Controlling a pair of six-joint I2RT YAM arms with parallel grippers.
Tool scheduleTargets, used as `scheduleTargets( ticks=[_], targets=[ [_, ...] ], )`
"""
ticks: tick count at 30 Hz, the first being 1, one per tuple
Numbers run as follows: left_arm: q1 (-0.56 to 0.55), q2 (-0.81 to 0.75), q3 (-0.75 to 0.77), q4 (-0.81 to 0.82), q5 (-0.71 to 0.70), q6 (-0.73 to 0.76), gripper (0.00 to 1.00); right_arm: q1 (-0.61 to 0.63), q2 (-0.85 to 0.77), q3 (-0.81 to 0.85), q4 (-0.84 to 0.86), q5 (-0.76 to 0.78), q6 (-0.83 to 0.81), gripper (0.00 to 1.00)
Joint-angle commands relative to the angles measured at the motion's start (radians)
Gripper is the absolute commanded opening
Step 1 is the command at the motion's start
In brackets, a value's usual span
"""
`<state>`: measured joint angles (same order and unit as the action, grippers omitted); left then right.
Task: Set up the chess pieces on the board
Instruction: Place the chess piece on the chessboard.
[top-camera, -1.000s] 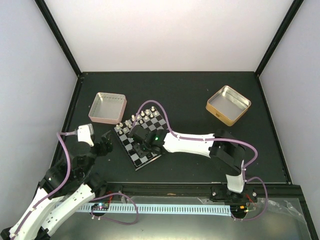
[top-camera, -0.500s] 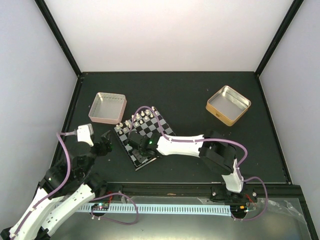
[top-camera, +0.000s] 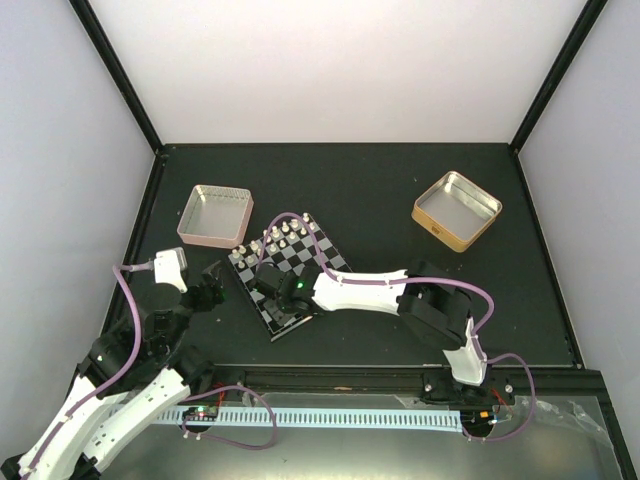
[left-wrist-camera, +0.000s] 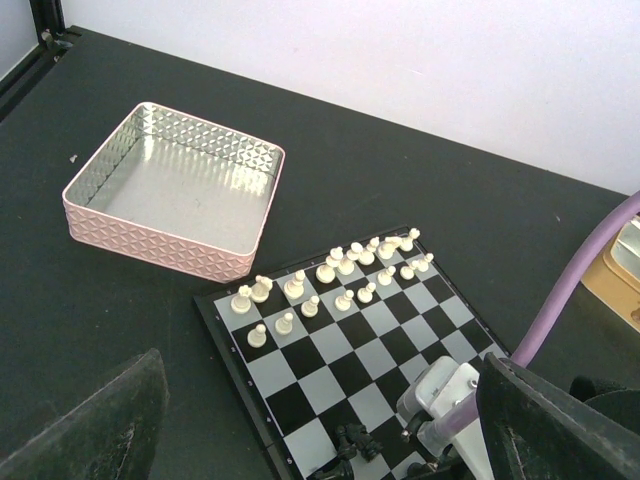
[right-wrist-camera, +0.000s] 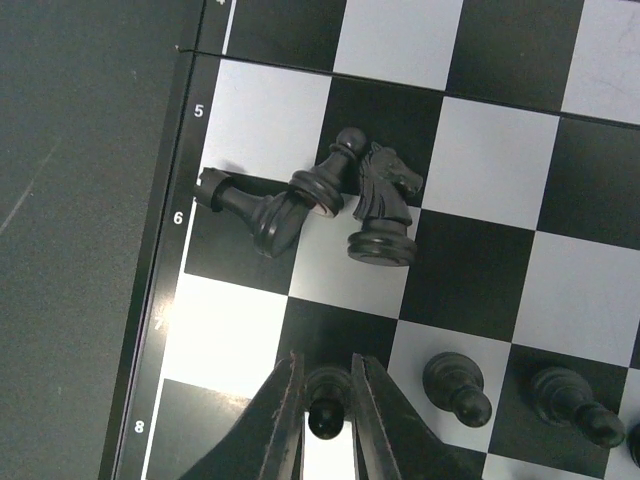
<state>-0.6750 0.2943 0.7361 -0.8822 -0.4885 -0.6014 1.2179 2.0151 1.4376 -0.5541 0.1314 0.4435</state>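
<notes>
1. In the top view, the board (top-camera: 308, 252) lies at an angle on the dark table (top-camera: 400, 180). The pink tin (top-camera: 196, 238) is just beyond its far left corner, and the gold tin (top-camera: 438, 224) is well apart at the far right.
2. In that view my right arm reaches over the near part of the board and hides the squares below. I cannot see the claw's jaws from there.
3. The right wrist view gives what is missing. The right claw (right-wrist-camera: 326, 357) stands over the second-to-last row, its jaws only narrowly apart, with one black pawn (right-wrist-camera: 325, 402) upright between them. I cannot tell whether they press it or only stand beside it.
4. This view shows the disorder near the numbered edge. A fallen black piece (right-wrist-camera: 250, 205) lies on its side, a tilted pawn (right-wrist-camera: 325, 180) leans against it, and a black knight (right-wrist-camera: 385, 205) lies just beside them. Two more black pawns (right-wrist-camera: 458, 387) stand to the right of the claw.
5. The left wrist view shows the other end, where the white pieces (left-wrist-camera: 330, 270) stand in two rows along the far side.
6. The left claw (left-wrist-camera: 320, 365) is wide open and holds nothing, beside the board's left edge.
</notes>
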Motion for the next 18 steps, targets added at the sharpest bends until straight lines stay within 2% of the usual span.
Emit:
scheduleTargets(
  ticks=[1, 11, 18],
  targets=[
    [0.005, -0.008, -0.001, 0.018, -0.016, 0.012, 0.86, 0.007, 0.033, 0.035, 0.008, 0.024, -0.009, 0.15],
    [0.005, -0.009, -0.002, 0.018, -0.013, 0.012, 0.86, 0.005, -0.002, 0.039, 0.021, 0.045, -0.003, 0.15],
    [0.005, -0.015, 0.0, 0.016, -0.017, 0.009, 0.86, 0.006, -0.011, 0.05, 0.023, 0.087, 0.01, 0.23]
  ],
)
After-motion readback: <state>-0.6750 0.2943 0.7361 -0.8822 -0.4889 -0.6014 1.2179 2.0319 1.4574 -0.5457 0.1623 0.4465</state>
